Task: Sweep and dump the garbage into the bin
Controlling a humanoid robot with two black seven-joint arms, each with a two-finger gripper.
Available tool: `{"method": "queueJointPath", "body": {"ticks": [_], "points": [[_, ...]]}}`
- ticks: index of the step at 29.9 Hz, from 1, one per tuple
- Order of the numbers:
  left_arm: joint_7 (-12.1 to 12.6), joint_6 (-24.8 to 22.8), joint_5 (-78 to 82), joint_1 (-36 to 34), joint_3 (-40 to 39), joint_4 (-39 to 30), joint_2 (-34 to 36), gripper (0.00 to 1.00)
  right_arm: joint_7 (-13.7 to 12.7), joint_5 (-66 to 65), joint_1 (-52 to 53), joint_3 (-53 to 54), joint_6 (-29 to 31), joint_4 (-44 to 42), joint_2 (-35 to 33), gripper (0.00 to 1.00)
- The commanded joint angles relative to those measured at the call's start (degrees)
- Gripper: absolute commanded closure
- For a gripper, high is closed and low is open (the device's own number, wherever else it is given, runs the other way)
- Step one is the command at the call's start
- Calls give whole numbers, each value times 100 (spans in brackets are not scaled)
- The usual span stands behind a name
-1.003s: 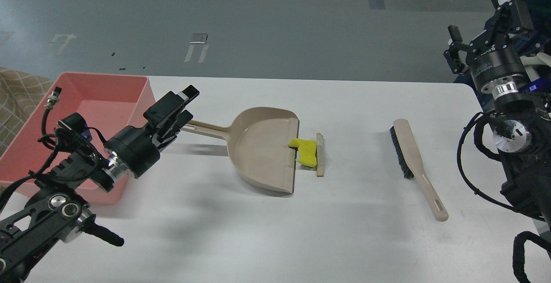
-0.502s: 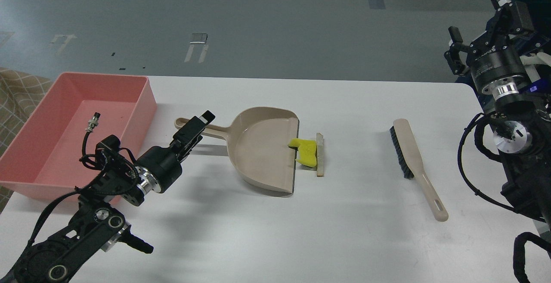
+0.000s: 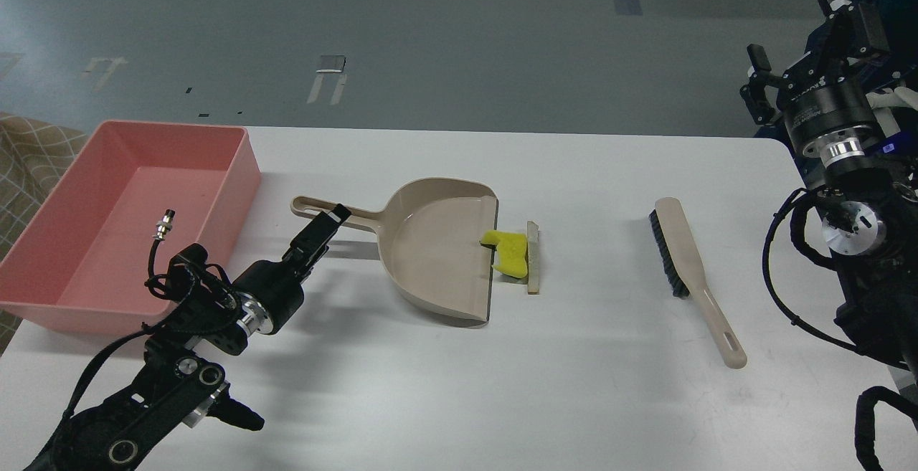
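The bin lies left of the dustpan, garbage at its mouth, brush right.

A yellow foam chunk and a thin beige strip lie touching on the table; the salmon-pink tub sits far left.

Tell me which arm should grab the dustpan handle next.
Left. The left gripper is already at the dustpan handle, beside the bin. The right gripper is raised off the table's far right edge, beyond the brush.

Dustpan, brush on white table.
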Motion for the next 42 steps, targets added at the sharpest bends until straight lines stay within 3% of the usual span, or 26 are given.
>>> {"method": "queueJointPath", "body": {"ticks": [1, 34, 42], "points": [[0, 0, -8, -96, 7, 156, -106, 2, -5, 0, 6, 0, 0, 0, 1, 0], [9, 378, -8, -1002, 332, 1237, -537, 2, 3, 0, 15, 0, 0, 18, 1, 0], [79, 405, -16, -1054, 385, 1290, -528, 8, -5, 0, 15, 0, 0, 9, 1, 0]]}}
